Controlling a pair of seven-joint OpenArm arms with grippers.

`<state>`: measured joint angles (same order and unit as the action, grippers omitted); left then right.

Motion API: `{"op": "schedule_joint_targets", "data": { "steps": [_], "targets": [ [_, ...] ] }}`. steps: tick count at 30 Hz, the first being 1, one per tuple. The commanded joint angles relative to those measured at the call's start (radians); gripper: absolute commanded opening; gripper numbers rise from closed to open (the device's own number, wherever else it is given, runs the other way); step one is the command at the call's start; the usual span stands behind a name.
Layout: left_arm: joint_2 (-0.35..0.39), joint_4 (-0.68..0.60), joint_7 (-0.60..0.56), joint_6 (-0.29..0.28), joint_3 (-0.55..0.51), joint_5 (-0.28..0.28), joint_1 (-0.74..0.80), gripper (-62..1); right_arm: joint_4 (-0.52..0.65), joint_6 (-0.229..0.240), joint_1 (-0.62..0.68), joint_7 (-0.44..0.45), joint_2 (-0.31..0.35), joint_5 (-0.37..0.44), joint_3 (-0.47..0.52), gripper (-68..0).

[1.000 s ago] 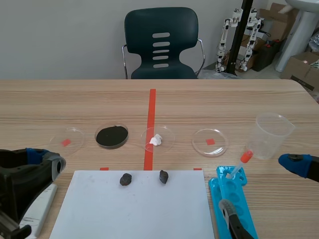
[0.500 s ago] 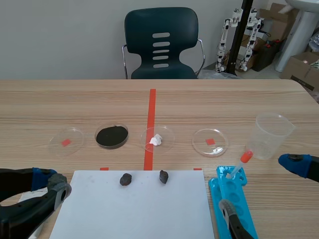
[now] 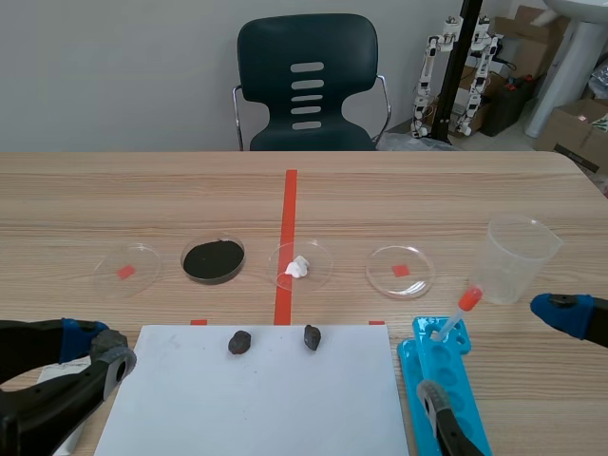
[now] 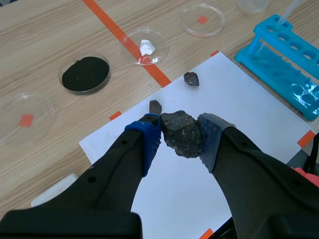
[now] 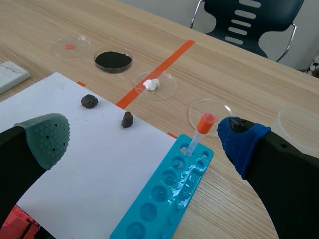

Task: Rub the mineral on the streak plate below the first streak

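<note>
My left gripper (image 4: 180,128) is shut on a dark, rough mineral chunk (image 4: 182,137), held above the white paper sheet (image 4: 234,114). Two small dark rocks (image 4: 191,78) (image 4: 155,106) lie ahead of it near the sheet's far edge. The white streak plate (image 5: 12,74) lies on the table beside the paper's left edge; in the scene view my left gripper (image 3: 95,347) covers most of it and the mineral shows between its fingertips. My right gripper (image 5: 144,142) is open and holds nothing, above the paper's right edge and the blue rack.
Beyond the paper stand several petri dishes: one with a red square (image 3: 126,269), one with black powder (image 3: 213,258), one with a white lump (image 3: 299,266), another with a red square (image 3: 400,271). A plastic cup (image 3: 519,256) and a blue tube rack (image 3: 446,380) with a dropper (image 3: 461,309) stand at the right.
A second ago my left gripper stood farther left; it swung right and lower toward the paper's left edge, covering more of the streak plate, then stayed still. The right arm has not moved.
</note>
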<state>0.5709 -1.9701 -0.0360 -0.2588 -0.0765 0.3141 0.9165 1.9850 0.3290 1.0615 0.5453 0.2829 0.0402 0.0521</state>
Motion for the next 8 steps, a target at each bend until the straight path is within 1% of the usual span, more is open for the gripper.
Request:
{"op": "schedule_joint_targets", "data": {
  "steps": [1,8],
  "targets": [
    [-0.003,-0.013,-0.02,0.001,-0.003,0.01,-0.003,-52.4,0.011,-0.003,0.0,0.015,0.005,0.008,0.006,-5.2],
    [-0.003,-0.013,-0.028,0.009,-0.003,0.01,-0.003,-52.4,0.011,-0.003,0.0,0.015,0.005,0.008,0.006,-5.2]
  ]
}}
